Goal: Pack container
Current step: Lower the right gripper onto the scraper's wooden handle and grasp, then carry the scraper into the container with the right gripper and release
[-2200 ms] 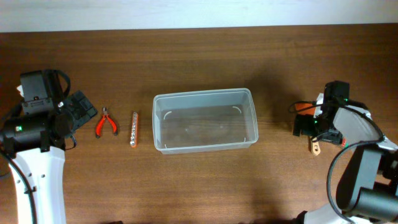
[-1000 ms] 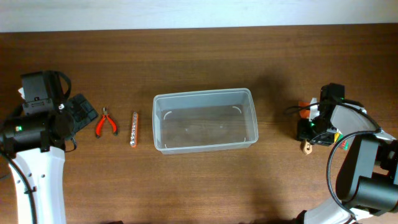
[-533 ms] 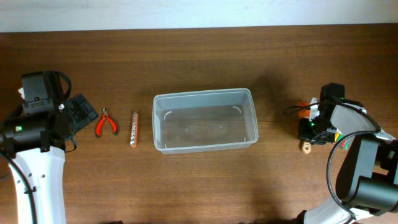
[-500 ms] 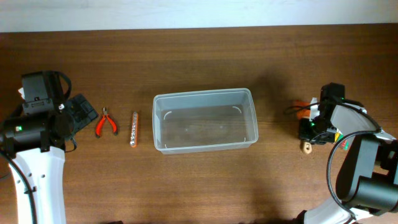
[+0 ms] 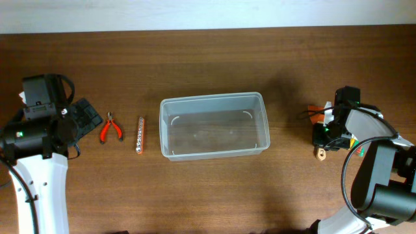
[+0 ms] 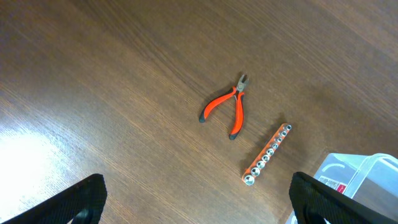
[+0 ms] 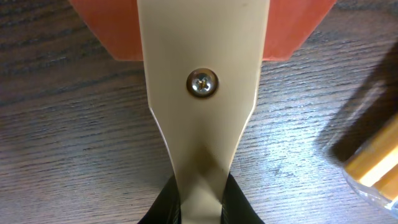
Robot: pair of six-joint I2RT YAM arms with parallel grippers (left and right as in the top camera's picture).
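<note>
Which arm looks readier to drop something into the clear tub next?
Right. The right tool grips the orange-and-beige item by its stem, so it has something to carry to the container. The left tool hangs open, apart from the pliers and socket strip.

Laid out on the brown wooden table (image 5: 208, 58): red-handled pliers (image 5: 111, 128), handles slightly parted, and just beside them, not touching, an orange strip of sockets (image 5: 140, 134). Far to the right, close over the wood grain: a cream flat handle (image 7: 204, 137) with one screw, set against an orange piece (image 7: 292, 25).
</note>
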